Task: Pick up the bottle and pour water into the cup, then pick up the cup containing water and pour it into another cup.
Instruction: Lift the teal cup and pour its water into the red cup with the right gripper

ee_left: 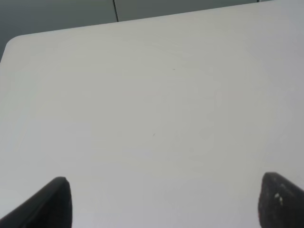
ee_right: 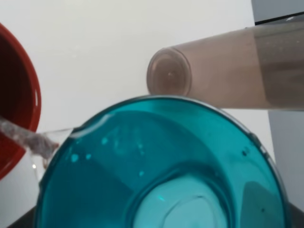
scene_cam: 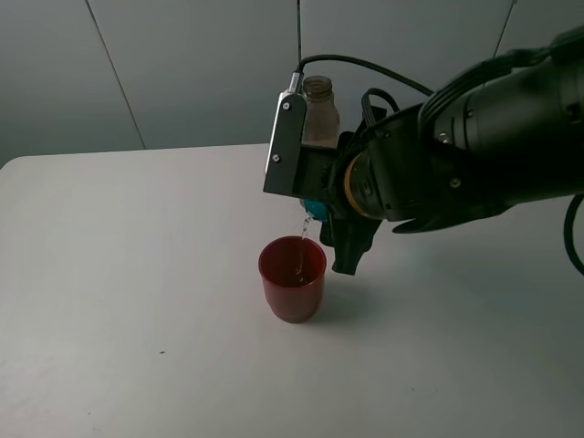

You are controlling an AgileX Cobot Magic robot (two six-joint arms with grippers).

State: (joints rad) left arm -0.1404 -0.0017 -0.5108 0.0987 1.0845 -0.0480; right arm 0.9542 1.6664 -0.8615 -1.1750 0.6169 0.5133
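Above a white counter [scene_cam: 137, 274], the right gripper [scene_cam: 330, 219] pinches the teal cup [scene_cam: 316, 209] and holds it tipped over the red cup [scene_cam: 292, 278]. A thin stream of water [scene_cam: 302, 239] falls from the teal cup's rim into the red cup, which stands upright on the counter near its middle. Only a sliver of the teal cup shows from the high camera, tucked beneath the arm's silver camera mount [scene_cam: 285, 144]. The right wrist view looks straight into the tilted cup's mouth, with the water leaving its lip toward the red rim. The bottle [scene_cam: 319, 111] stands upright just behind the arm, capless, its lower half hidden; the right wrist view shows its brownish body just beyond the teal cup. The left gripper [ee_left: 164, 202] hangs over bare counter, its two dark fingers [ee_left: 50, 204] spread wide apart and holding nothing.
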